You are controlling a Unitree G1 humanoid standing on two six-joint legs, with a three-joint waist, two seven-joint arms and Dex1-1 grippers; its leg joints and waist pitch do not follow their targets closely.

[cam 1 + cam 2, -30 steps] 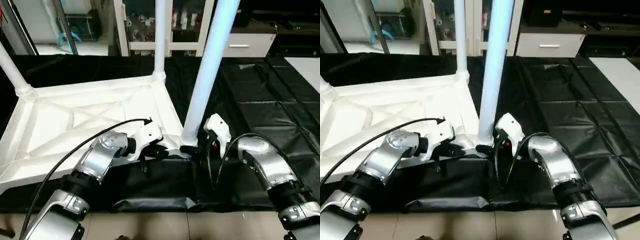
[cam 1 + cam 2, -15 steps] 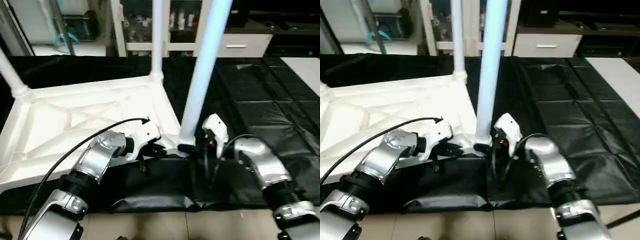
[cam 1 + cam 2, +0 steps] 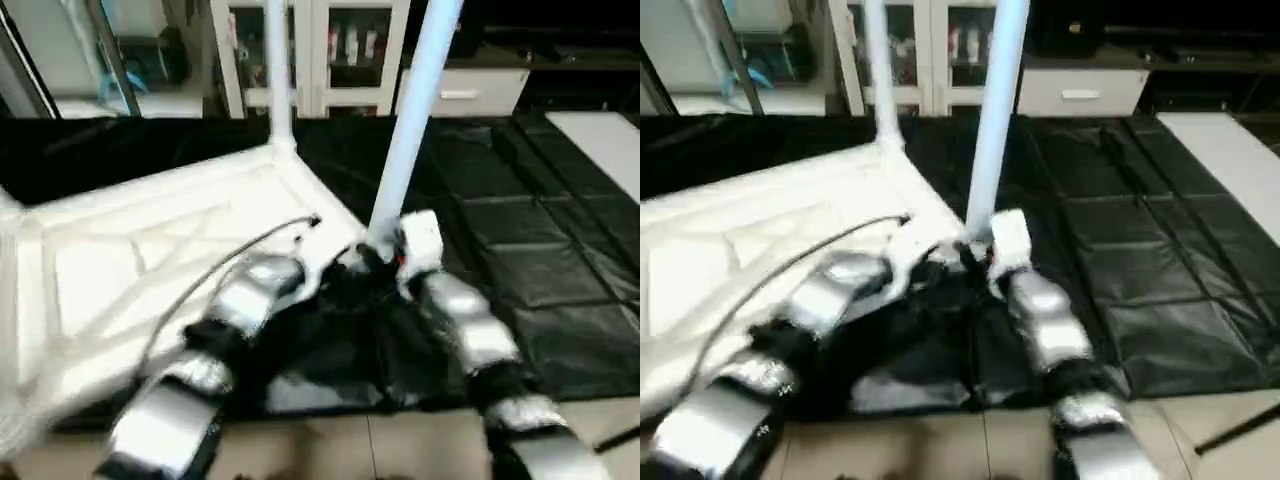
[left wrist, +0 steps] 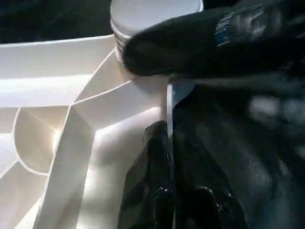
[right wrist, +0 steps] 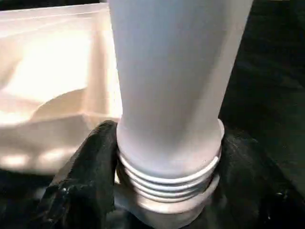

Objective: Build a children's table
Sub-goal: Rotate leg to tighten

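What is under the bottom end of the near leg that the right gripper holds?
Under the near leg a threaded end enters the round corner socket of the white table top. The right gripper grips the leg here, and its fingers cover both sides. Inside the socket cannot be seen.

A white plastic children's table top (image 3: 150, 240) lies upside down on a black-covered work table (image 3: 560, 250), its ribbed, X-braced underside facing up. Three white tube legs stand upright from its corner sockets. The near leg (image 3: 412, 120) rises from the corner closest to the robot, its threaded base (image 5: 167, 183) sitting in the round socket with several thread ridges showing above the rim. The far leg (image 3: 280, 70) stands at the corner behind it.
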